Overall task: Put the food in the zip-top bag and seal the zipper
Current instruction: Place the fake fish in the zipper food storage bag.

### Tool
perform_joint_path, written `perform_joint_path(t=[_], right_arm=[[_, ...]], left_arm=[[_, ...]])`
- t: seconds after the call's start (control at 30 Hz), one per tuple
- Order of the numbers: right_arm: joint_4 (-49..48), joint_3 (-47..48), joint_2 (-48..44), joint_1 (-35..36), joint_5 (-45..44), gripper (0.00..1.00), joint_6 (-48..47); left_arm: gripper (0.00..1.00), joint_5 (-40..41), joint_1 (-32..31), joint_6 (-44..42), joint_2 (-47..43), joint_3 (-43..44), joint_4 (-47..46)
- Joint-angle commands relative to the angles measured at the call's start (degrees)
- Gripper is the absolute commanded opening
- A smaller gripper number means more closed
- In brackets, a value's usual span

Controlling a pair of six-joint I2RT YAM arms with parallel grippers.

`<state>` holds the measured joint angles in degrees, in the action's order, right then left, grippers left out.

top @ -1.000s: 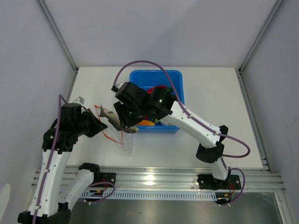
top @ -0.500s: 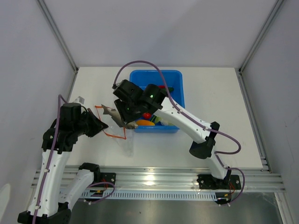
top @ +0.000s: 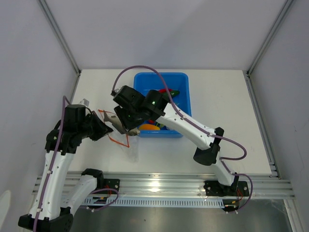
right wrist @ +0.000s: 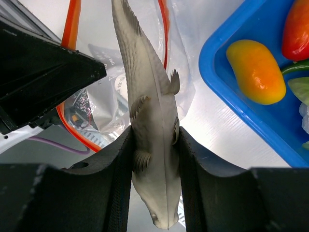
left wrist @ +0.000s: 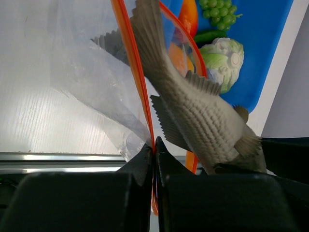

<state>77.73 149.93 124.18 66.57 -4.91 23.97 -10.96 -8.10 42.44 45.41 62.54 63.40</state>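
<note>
Where my left arm reaches in over the left side of the white table (top: 227, 106), my left pincer (left wrist: 153, 145) is clenched tight on the zipper (left wrist: 133, 63). It pinches the orange-red strip between both fingertips. From that pinch the strip runs up and away from me, and the second strip of the mouth bows out to its right, so the zip-top bag (left wrist: 82, 82) stands open. Its clear, crinkled film spreads to the left of the strip, over the table.

Just right of my left fingertips is the grey fish (left wrist: 193, 111), tilted, with its tail pointing up between the two orange-red edges of the mouth. Its scaly body and fins are clear of the film on the near side. I cannot tell how far the tail has gone past the mouth.

My right pincer (right wrist: 153, 145) is grasping that fish. The two black fingers press its flanks just behind the head, the head pokes out toward my wrist and the long tail end juts ahead of the fingertips. From above, this pincer sits close beside the left one, at the left end of the blue bin (top: 186, 82).

Further right, the bin holds the rest of the food: a yellow-orange piece (right wrist: 256, 70), a red piece (right wrist: 295, 29) at the edge of my right wrist view, a white-green cauliflower (left wrist: 223, 60), a dark green cucumber (left wrist: 212, 36) and a bunch of green grapes (left wrist: 219, 12).
</note>
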Motion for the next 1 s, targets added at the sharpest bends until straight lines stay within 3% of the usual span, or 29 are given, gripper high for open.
perform_joint_path(t=[0.0, 0.47, 0.97], right_arm=[[5.8, 2.6, 1.0, 0.5, -0.1, 0.0, -1.3], [9.4, 1.8, 2.1, -0.9, -2.7, 0.0, 1.0], [6.4, 3.0, 4.1, -0.3, 0.3, 0.03, 1.6]], left_arm=[[0.0, -2.3, -0.5, -0.5, 0.4, 2.2, -2.7], [0.01, 0.2, -1.2, -2.4, -0.2, 1.0, -2.0], [0.0, 2.1, -6.7, 1.5, -1.5, -1.9, -3.4]])
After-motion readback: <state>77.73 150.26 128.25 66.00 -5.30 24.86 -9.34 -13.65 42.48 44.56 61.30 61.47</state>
